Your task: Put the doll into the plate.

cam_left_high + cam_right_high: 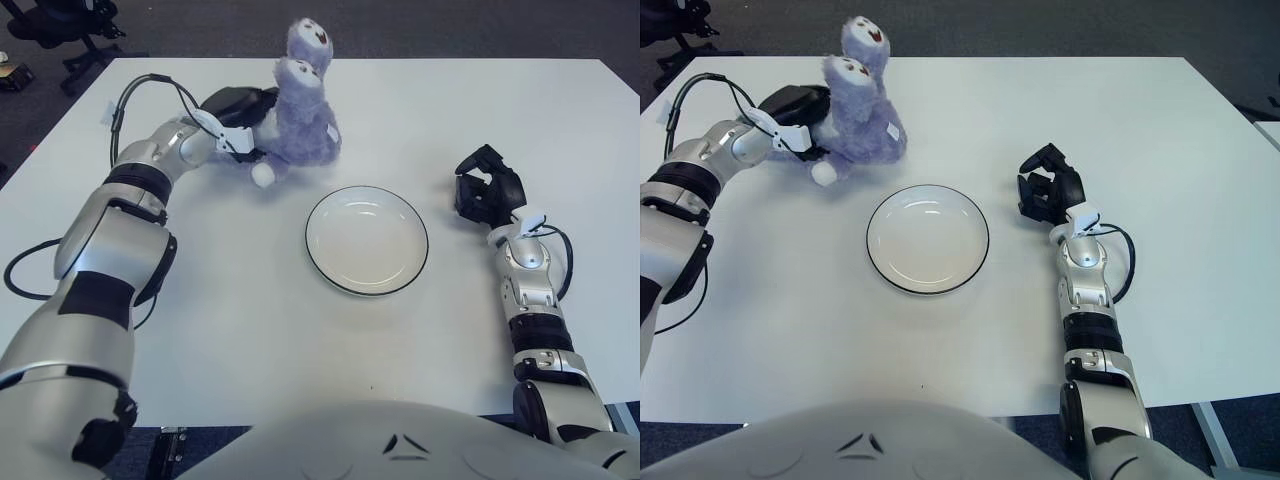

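Note:
A purple plush doll [300,115] with two small white foot soles is upside down at the back of the white table, behind and to the left of the plate. My left hand [238,118] is against the doll's left side with its fingers closed on the body. The white plate [367,240] with a dark rim lies at the table's middle and has nothing in it. My right hand [487,188] shows to the right of the plate, fingers curled, holding nothing.
The white table [250,330] stretches wide around the plate. A black office chair [70,25] stands on the dark floor beyond the table's far left corner. Cables run along both forearms.

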Action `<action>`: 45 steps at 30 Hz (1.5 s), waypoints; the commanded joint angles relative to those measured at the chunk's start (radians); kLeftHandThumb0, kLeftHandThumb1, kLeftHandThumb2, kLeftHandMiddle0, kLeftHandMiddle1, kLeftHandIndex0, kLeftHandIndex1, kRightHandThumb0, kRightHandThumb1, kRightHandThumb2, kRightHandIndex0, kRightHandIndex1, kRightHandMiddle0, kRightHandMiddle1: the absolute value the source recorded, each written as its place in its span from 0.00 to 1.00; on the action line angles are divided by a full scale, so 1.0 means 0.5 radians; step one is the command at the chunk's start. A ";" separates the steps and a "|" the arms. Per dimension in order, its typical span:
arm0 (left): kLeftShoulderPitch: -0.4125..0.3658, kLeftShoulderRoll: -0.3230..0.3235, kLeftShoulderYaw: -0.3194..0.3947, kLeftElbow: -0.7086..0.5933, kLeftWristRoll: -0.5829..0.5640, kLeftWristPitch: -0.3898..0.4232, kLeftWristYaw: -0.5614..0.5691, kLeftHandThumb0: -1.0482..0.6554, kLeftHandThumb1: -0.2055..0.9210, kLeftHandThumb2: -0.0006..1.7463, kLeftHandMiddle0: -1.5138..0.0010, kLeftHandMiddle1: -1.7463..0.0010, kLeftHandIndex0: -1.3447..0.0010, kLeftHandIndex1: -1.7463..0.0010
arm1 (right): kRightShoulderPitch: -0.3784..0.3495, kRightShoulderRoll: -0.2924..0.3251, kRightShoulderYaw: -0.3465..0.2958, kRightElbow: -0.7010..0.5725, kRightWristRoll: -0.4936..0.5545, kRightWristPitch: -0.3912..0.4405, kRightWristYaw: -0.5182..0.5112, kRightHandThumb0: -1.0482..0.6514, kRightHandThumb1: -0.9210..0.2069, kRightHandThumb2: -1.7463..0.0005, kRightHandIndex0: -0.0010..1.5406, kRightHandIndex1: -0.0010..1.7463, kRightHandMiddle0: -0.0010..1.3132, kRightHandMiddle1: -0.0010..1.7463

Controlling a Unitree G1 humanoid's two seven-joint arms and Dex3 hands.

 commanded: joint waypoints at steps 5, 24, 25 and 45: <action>-0.122 -0.014 0.034 -0.075 -0.004 -0.228 0.059 0.71 0.49 0.66 0.45 0.00 0.51 0.00 | 0.023 0.017 0.004 0.039 0.029 0.036 0.005 0.39 0.21 0.52 0.59 1.00 0.26 1.00; -0.153 -0.110 0.053 -0.118 0.000 -0.305 0.027 0.68 0.51 0.63 0.43 0.00 0.51 0.00 | 0.018 0.014 0.013 0.019 0.029 0.083 -0.002 0.40 0.19 0.53 0.59 1.00 0.25 1.00; -0.152 -0.116 0.054 -0.122 -0.003 -0.316 0.026 0.68 0.51 0.63 0.43 0.00 0.51 0.00 | 0.018 0.013 0.013 0.018 0.028 0.085 -0.003 0.40 0.19 0.54 0.59 1.00 0.25 1.00; -0.225 -0.246 -0.020 -0.180 0.123 -0.514 0.010 0.67 0.52 0.61 0.41 0.00 0.50 0.00 | 0.017 0.006 0.021 -0.001 0.017 0.127 -0.016 0.40 0.19 0.54 0.59 1.00 0.25 1.00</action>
